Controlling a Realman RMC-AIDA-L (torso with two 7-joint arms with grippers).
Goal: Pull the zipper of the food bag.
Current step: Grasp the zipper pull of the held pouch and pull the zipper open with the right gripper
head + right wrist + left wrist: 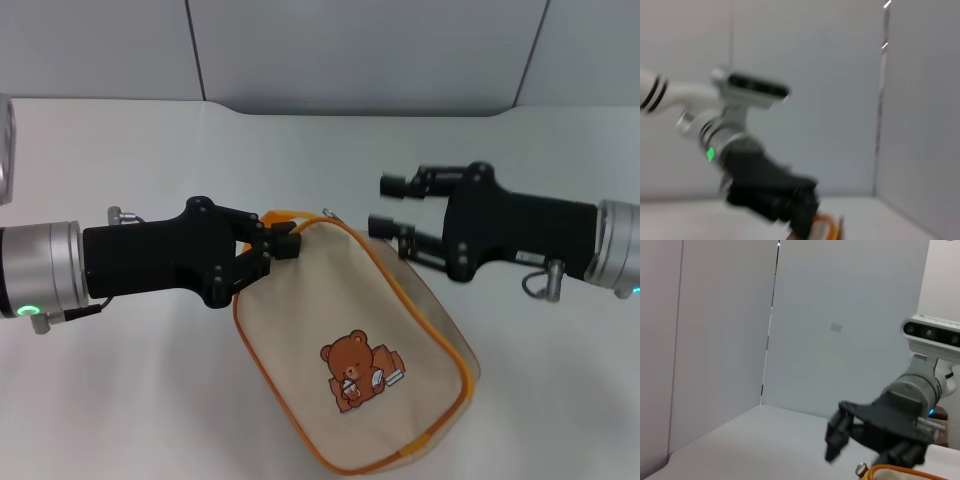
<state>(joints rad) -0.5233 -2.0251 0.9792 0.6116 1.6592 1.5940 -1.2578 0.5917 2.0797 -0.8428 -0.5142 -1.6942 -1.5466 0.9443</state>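
food bag — soft, light canvas, likely to shift; left gripper pinching its corner. zipper — small tab, grip there; right gripper spread, just beside.

White table fills the near area. Pale grey wall panels stand along its far edge, split by thin dark vertical seams. Even, soft light, faint shadows.

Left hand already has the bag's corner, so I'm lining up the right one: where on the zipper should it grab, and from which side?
Take the zipper, the small silver tab standing up from the orange zip line at the top of the food bag. Come in from the robot's right: the open right hand is level with it, while the left hand pinches the corner on the other side.
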